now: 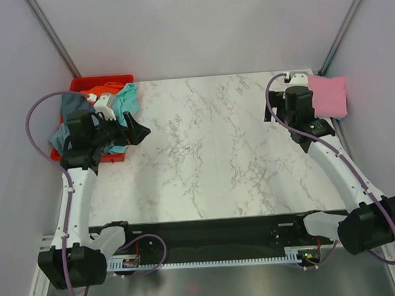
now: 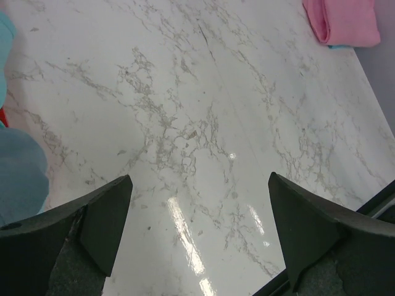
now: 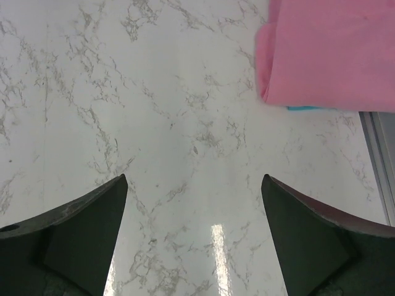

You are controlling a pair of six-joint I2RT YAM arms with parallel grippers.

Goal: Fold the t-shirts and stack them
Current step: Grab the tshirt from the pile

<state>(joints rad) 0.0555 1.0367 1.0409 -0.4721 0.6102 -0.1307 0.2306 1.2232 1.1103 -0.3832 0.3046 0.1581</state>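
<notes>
Now between shirts: pink shirt (image 1: 328, 95) folded (far corner); left gripper (image 2: 200, 185), right gripper (image 3: 194, 182) spread, empty; next likely grab teal shirt (image 1: 127, 98).

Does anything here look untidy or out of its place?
Yes. The red bin at the far left corner looks messy: the crumpled teal shirt drapes over its right rim, and the blue-grey shirt seems to hang over its left side. The folded pink shirt at the far right looks neat.
</notes>
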